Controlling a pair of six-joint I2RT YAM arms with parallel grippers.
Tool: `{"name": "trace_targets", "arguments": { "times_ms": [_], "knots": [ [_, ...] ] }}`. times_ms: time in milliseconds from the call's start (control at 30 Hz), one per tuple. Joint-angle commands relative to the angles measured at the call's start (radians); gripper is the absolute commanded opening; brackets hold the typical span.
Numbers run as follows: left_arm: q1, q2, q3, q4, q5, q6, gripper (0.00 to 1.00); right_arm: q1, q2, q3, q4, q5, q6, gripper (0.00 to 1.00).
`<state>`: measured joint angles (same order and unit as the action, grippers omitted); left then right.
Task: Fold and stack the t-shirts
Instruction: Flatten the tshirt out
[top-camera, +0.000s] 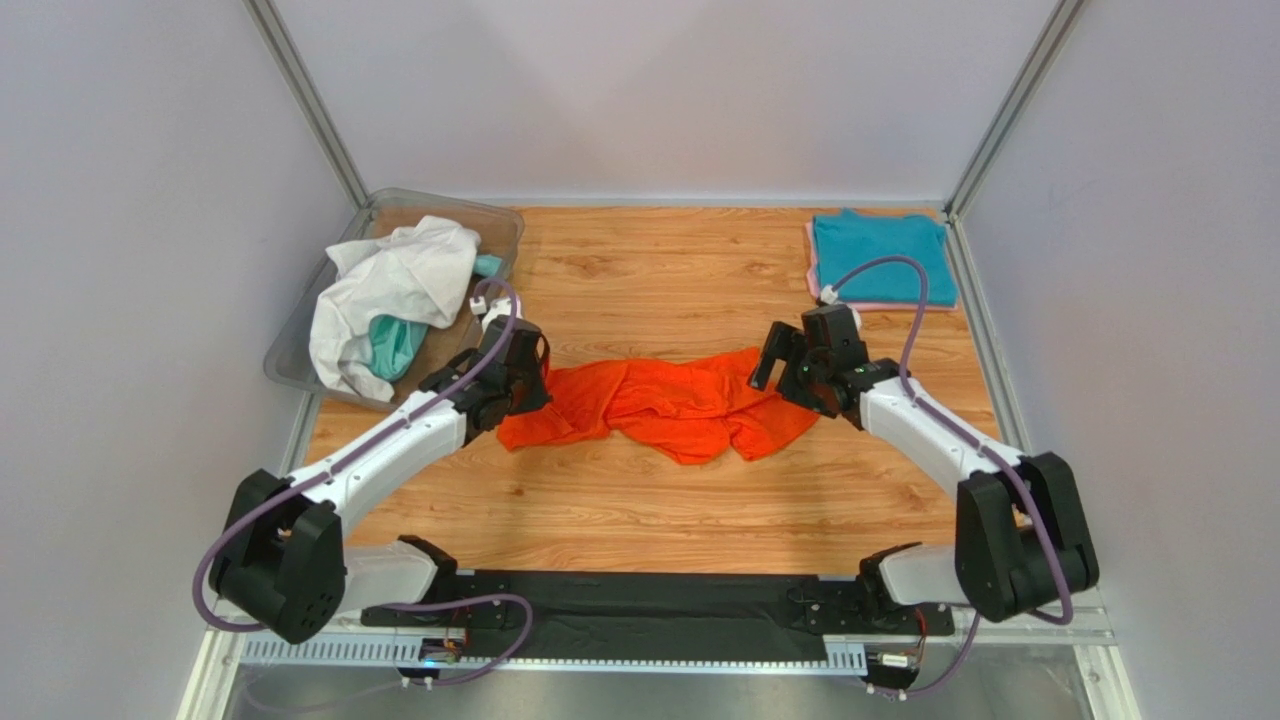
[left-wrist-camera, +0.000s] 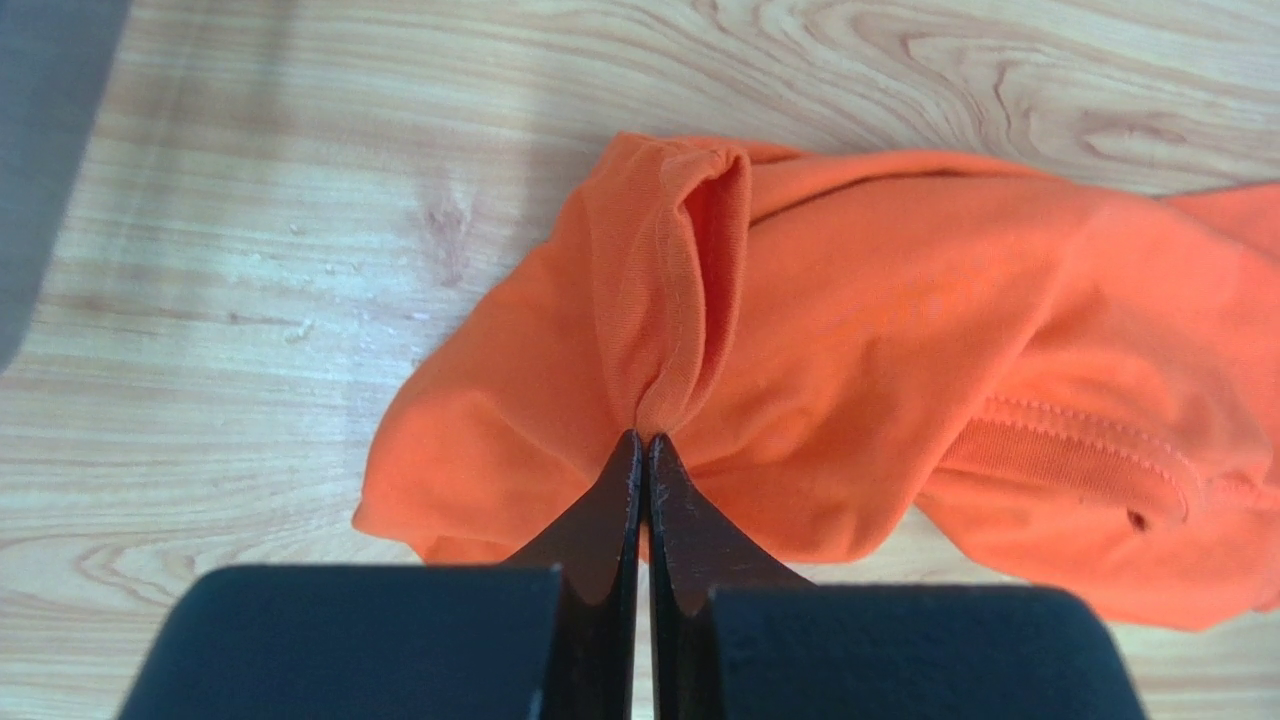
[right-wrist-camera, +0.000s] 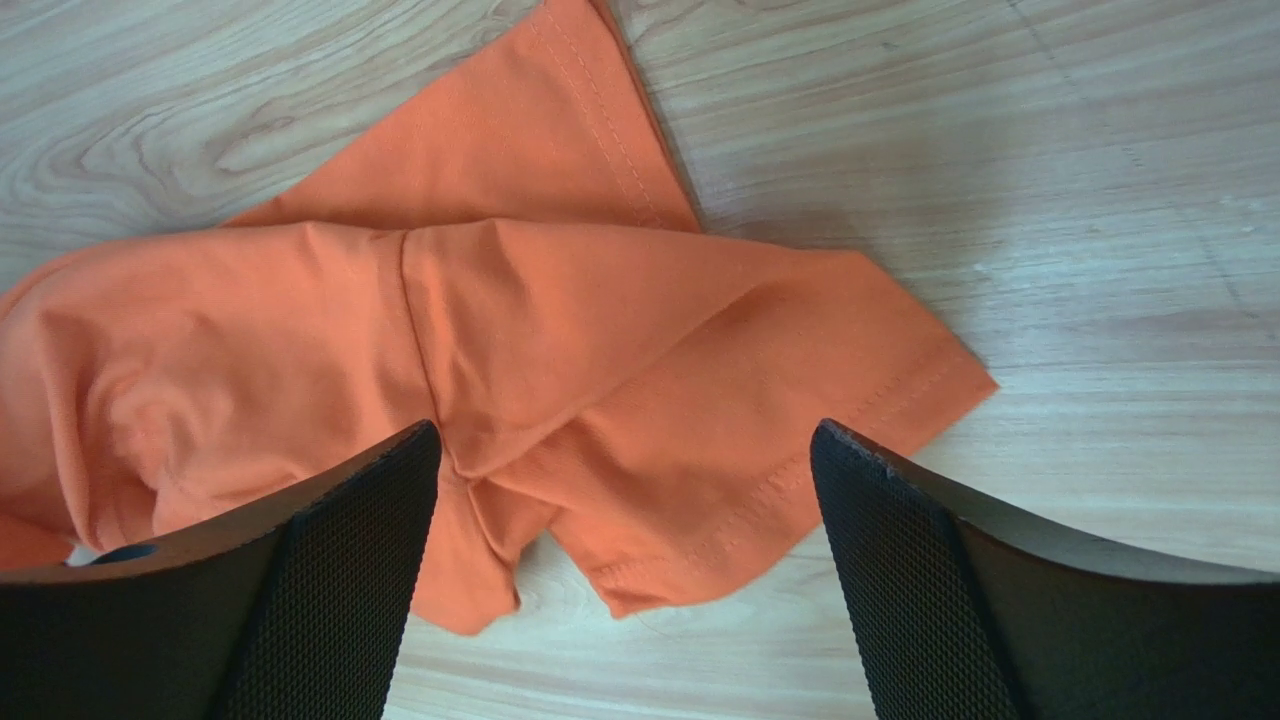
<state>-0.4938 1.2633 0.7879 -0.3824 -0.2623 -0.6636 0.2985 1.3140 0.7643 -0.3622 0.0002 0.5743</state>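
Top view: orange t-shirt (top-camera: 661, 402) lies crumpled and stretched sideways mid-table (top-camera: 661, 510), between the two arms. Left gripper (top-camera: 529, 375) sits on its left end, right gripper (top-camera: 781, 360) at its right end. Clear plastic bin (top-camera: 293, 357) at far left holds a white t-shirt (top-camera: 394, 278) draped over the rim, with a teal t-shirt (top-camera: 395, 345) under it. Far right corner: folded teal t-shirt (top-camera: 887, 255) on top of a pink one (top-camera: 813, 279), only the pink edge showing. Jaw state is hard to read from here.

Left wrist view: left gripper (left-wrist-camera: 643, 443) is clamped, fingertips pressed together on a pinched ridge of the orange t-shirt (left-wrist-camera: 872, 345). Cloth puckers up from the tips. A ribbed hem band shows on the right of the fabric. Rest of the shirt lies rumpled on the wood table (left-wrist-camera: 301, 225).

Right wrist view: right gripper (right-wrist-camera: 624, 435) is released, jaws wide apart and straddling the orange t-shirt (right-wrist-camera: 601, 330) near a stitched sleeve hem. Nothing is gripped. Cannot tell whether the fingers (right-wrist-camera: 346, 555) touch the cloth or hang just above it. This end of the shirt lies loosely folded on the table (right-wrist-camera: 1052, 180).
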Motion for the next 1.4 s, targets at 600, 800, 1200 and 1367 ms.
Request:
{"name": "trace_targets", "arguments": {
  "times_ms": [600,800,1200,1367],
  "knots": [
    [0.000,-0.212,-0.082,0.013,0.028,0.027,0.00,0.146,0.211,0.164,0.069,0.340,0.178,0.00],
    [0.000,-0.353,-0.029,-0.027,0.038,0.045,0.00,0.157,-0.023,0.168,0.023,0.377,0.084,0.00],
    [0.000,-0.606,0.236,-0.199,0.133,0.105,0.11,0.177,-0.516,0.332,-0.210,0.221,-0.007,0.00],
    [0.000,-0.648,0.367,-0.253,0.228,0.139,0.12,0.179,-0.599,0.472,-0.273,0.103,-0.039,0.00]
  ]
}}
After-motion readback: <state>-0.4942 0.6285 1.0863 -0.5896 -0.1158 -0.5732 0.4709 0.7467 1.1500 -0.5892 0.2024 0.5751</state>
